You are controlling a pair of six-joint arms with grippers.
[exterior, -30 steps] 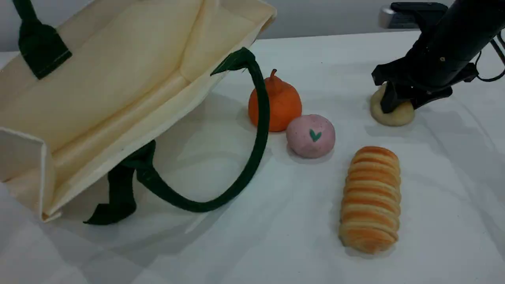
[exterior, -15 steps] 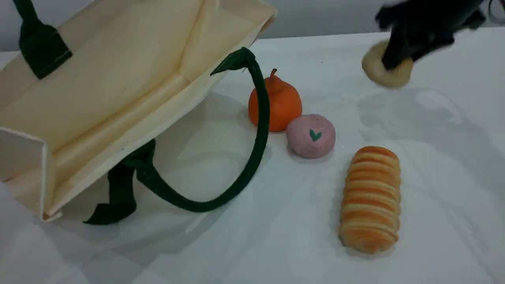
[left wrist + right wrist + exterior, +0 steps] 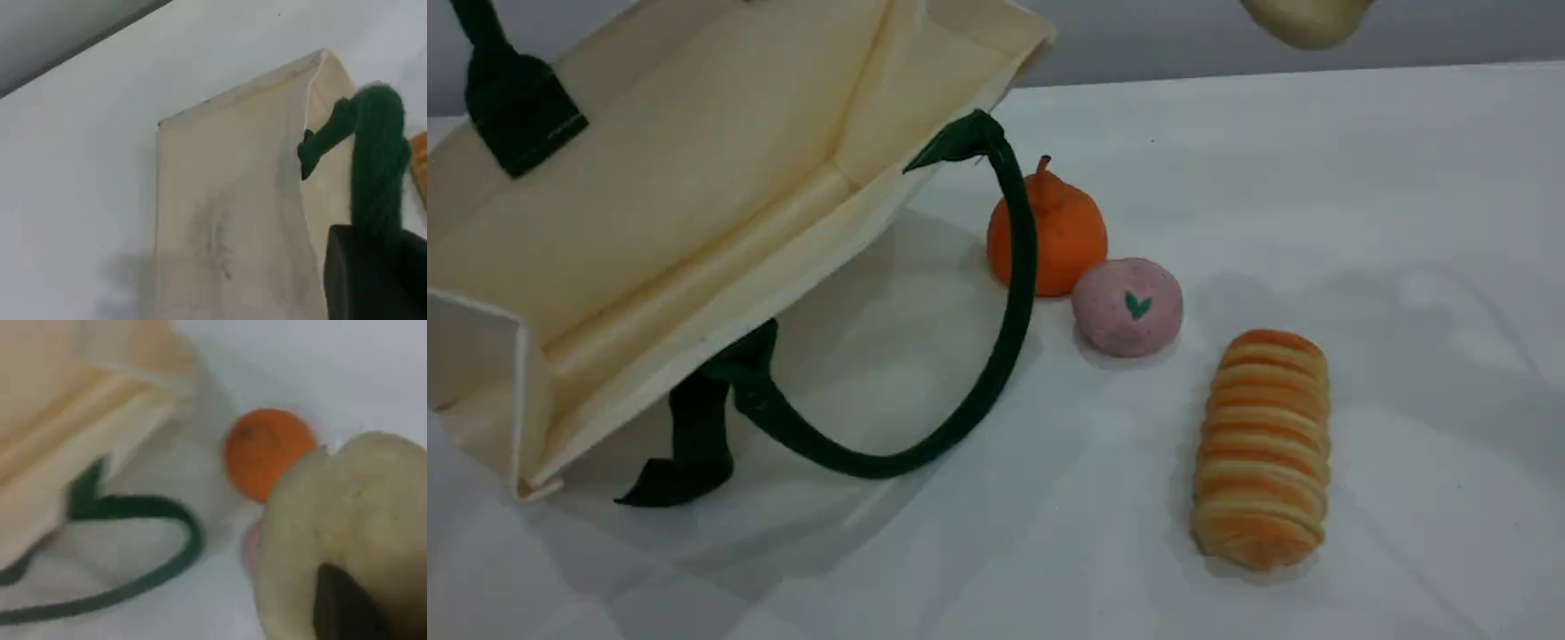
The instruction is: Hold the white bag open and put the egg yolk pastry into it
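Observation:
The white bag (image 3: 676,204) lies tilted at the left with its mouth gaping toward the food. Its upper green handle (image 3: 482,31) runs up out of the scene view. In the left wrist view my left gripper (image 3: 373,270) is shut on that green rope handle (image 3: 379,160), above the bag's cream cloth (image 3: 227,220). The egg yolk pastry (image 3: 1307,22) hangs in the air at the top right edge of the scene view. The right wrist view shows the pastry (image 3: 353,513) large and close, with my right gripper (image 3: 347,607) shut on it.
On the table stand an orange pear-shaped fruit (image 3: 1049,233), a pink ball with a green heart mark (image 3: 1128,307) and a long striped bread roll (image 3: 1263,449). The bag's lower green handle (image 3: 1009,311) loops across the table in front of the fruit.
My right gripper closed on the pastry and lifted it off the table, up to the scene view's top edge. The arm has left that view. The bag barely moved.

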